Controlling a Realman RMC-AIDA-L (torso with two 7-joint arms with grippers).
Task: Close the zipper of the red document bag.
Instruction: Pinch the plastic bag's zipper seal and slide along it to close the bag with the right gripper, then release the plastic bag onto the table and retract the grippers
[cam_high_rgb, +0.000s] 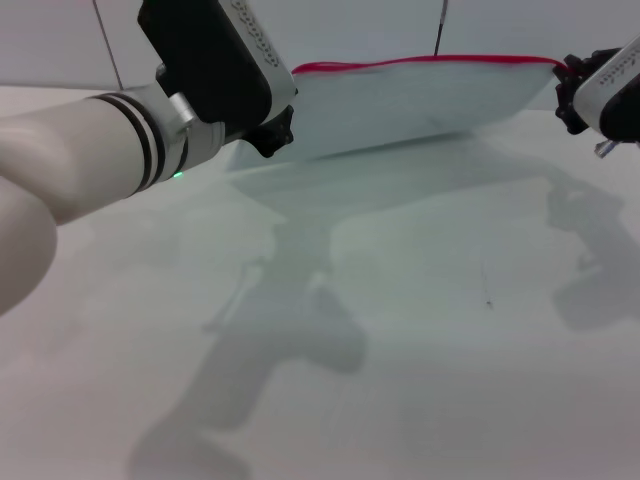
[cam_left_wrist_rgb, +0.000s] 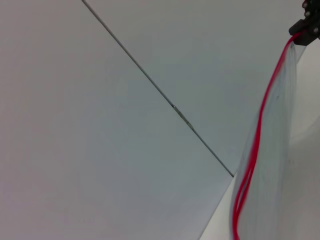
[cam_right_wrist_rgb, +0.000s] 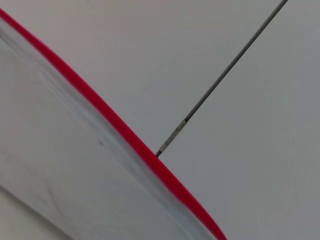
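The red document bag (cam_high_rgb: 400, 100) is held upright above the white table, stretched between my two grippers at the back of the head view. The zipper (cam_high_rgb: 430, 62) is the red strip along its top edge. My left gripper (cam_high_rgb: 280, 125) is at the bag's left end and appears shut on it, though its fingertips are hidden. My right gripper (cam_high_rgb: 568, 85) is opening at the zipper's right end. In the left wrist view the zipper (cam_left_wrist_rgb: 257, 140) shows two red lines parted near the camera and joined farther off, where the right gripper (cam_left_wrist_rgb: 306, 31) is. The right wrist view shows the zipper (cam_right_wrist_rgb: 115, 125) and the bag (cam_right_wrist_rgb: 60, 160) close up.
The white table (cam_high_rgb: 400, 350) spreads in front of the bag, with the arms' shadows on it. A pale tiled wall (cam_high_rgb: 60, 40) with dark seams stands right behind the bag.
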